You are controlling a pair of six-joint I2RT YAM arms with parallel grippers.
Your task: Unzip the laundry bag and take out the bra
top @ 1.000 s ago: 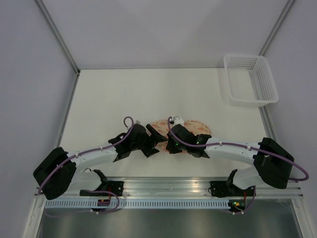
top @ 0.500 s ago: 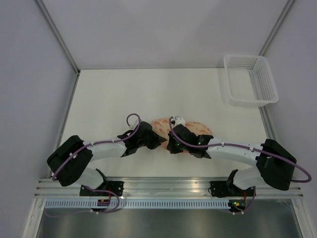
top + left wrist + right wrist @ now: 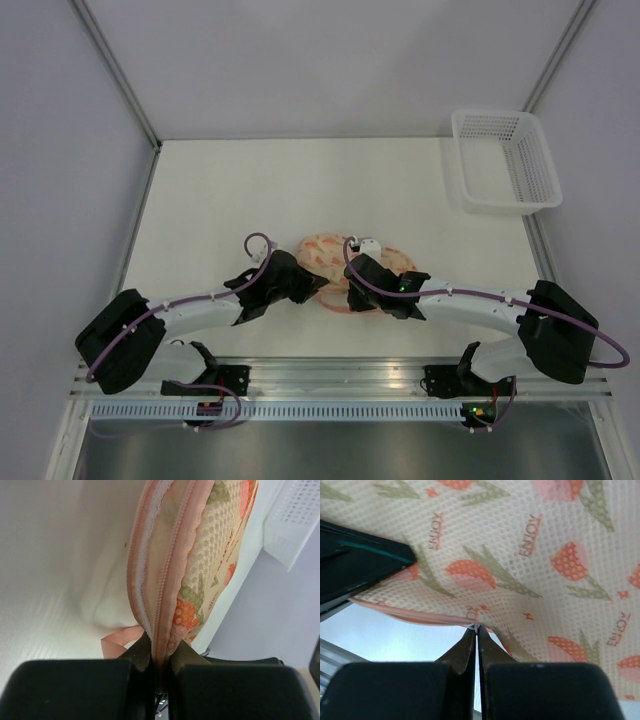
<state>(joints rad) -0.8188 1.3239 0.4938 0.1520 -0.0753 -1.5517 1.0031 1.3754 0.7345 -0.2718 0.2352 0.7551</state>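
The laundry bag (image 3: 340, 255), peach-cream with an orange-red print, lies at the table's near middle between both grippers. My left gripper (image 3: 321, 285) is shut on its pink zipper rim (image 3: 170, 580), which runs straight up from the fingertips (image 3: 159, 652). A pink loop (image 3: 117, 640) hangs beside the left finger. My right gripper (image 3: 352, 274) is shut, its tips (image 3: 476, 630) pinching a small metal zipper pull (image 3: 476, 626) at the bag's pink edge. Printed mesh fabric (image 3: 530, 545) fills the right wrist view. The bra is hidden.
A white plastic mesh basket (image 3: 505, 160) stands at the table's far right, and its corner (image 3: 295, 520) shows in the left wrist view. Grey walls enclose the white table (image 3: 230, 200) on three sides. The arm bases sit along the near rail.
My left gripper went from open to shut on the bag's zipper rim. The bag's near edge now looks slightly raised and shifted left. My right gripper stayed shut at the bag.
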